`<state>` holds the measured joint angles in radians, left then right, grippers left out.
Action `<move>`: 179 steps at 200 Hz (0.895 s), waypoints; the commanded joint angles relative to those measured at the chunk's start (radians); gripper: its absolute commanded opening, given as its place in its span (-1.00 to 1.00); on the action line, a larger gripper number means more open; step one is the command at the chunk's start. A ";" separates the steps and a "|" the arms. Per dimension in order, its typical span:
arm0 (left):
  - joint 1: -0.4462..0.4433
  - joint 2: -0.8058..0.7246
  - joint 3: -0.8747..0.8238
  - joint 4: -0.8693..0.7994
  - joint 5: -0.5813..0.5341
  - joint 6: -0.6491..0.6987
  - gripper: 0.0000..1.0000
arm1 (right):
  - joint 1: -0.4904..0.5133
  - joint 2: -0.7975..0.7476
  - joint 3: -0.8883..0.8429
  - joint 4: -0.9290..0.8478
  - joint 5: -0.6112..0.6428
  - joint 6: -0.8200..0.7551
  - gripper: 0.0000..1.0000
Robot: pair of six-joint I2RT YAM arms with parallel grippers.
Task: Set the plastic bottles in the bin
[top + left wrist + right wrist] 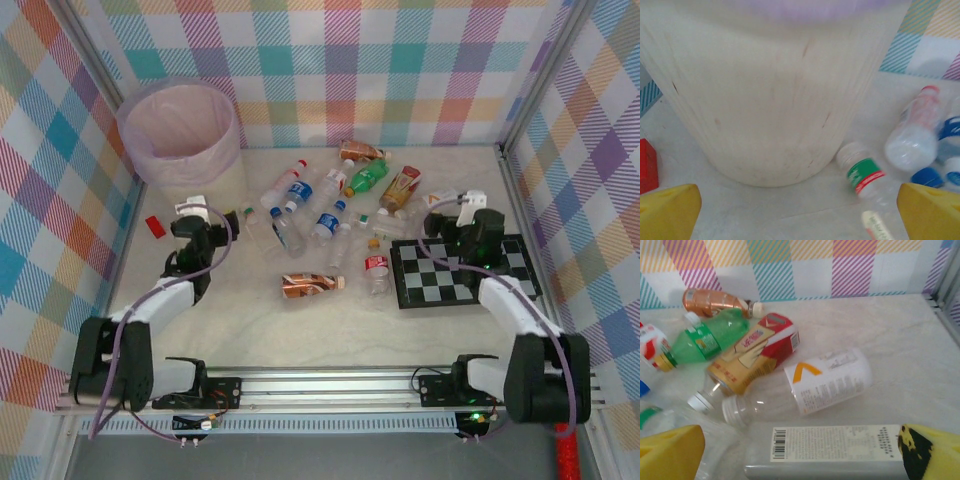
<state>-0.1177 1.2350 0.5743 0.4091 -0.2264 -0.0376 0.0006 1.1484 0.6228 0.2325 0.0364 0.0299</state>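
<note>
Tabletop (300, 330): we record the bin (195, 172) at its far left corner, upright with its mouth open for drops from above. The plastic bottles (327, 225) lie on their sides, scattered mid-table to its right. We note the left tool (800, 212) spread and empty, facing the bin's wall. The right tool (800, 457), also spread, is held well above the table, in our judgement lining up a grasp.

Barcode (783, 443) on bottle (815, 471) label, print unreadable
</note>
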 commanded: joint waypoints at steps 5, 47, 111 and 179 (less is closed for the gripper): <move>-0.031 -0.105 0.142 -0.382 0.028 -0.124 0.99 | 0.004 -0.037 0.206 -0.535 0.077 0.165 0.98; -0.041 -0.194 0.291 -0.738 0.313 -0.326 0.99 | -0.050 0.124 0.505 -0.879 0.045 0.447 0.98; -0.088 -0.269 0.240 -0.815 0.482 -0.451 1.00 | -0.134 0.502 0.802 -0.875 -0.123 0.629 0.95; -0.094 -0.272 0.252 -0.835 0.495 -0.435 1.00 | -0.089 0.766 1.009 -0.910 -0.082 0.675 0.80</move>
<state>-0.2016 0.9684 0.8139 -0.3943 0.2447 -0.4683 -0.1154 1.8683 1.5757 -0.6250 -0.0635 0.6731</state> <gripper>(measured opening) 0.997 0.902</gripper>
